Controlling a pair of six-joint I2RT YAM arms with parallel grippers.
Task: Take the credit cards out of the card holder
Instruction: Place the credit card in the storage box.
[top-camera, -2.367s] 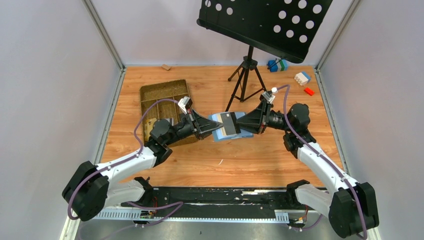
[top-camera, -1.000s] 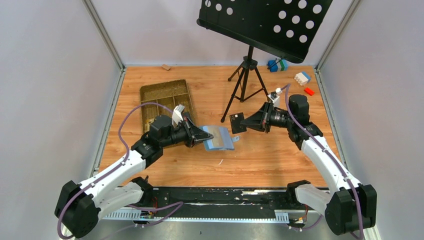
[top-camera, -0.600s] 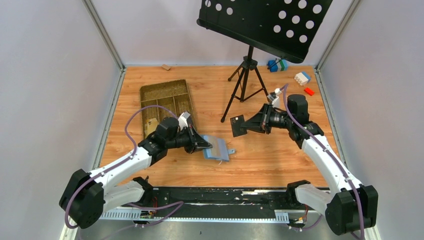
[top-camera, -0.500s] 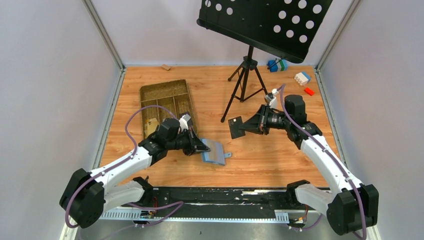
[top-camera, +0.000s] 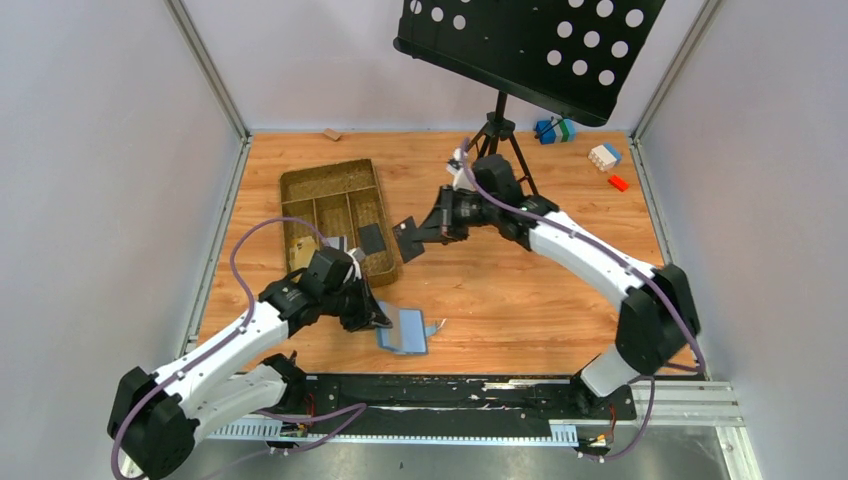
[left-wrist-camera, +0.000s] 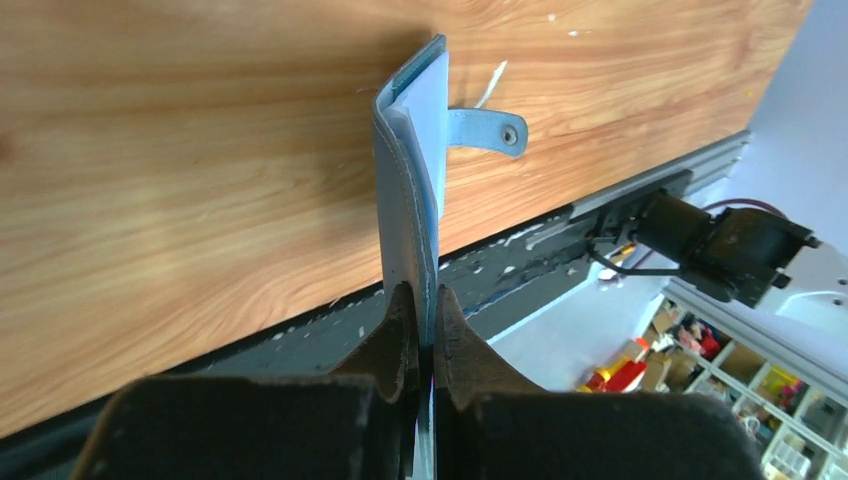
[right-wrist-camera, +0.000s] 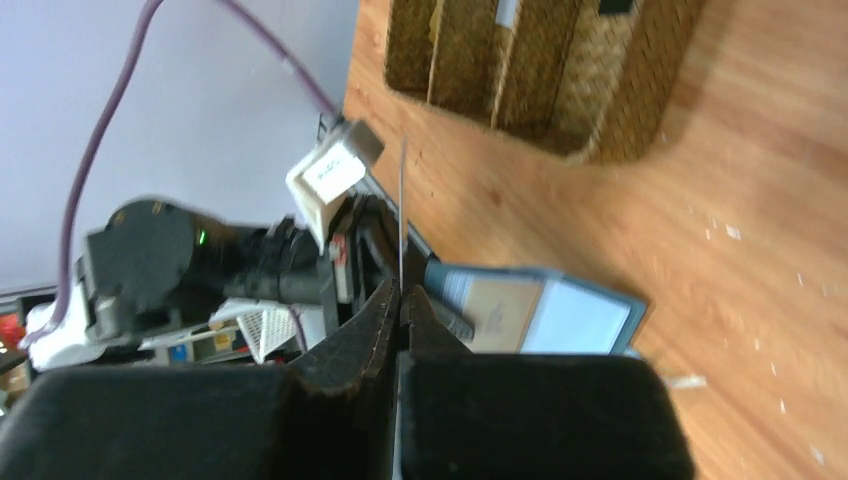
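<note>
right gripper (top-camera: 422, 233) outstretched, pinching black card (top-camera: 405, 241)

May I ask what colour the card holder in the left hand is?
The card holder is blue, shown best in the left wrist view.

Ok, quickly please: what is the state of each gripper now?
Left gripper: closed on the card holder.
Right gripper: closed on a black credit card.

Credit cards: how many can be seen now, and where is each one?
3: a black card in the right gripper; a second black card and a grey card in the tray. More may hide inside the wallet.
</note>
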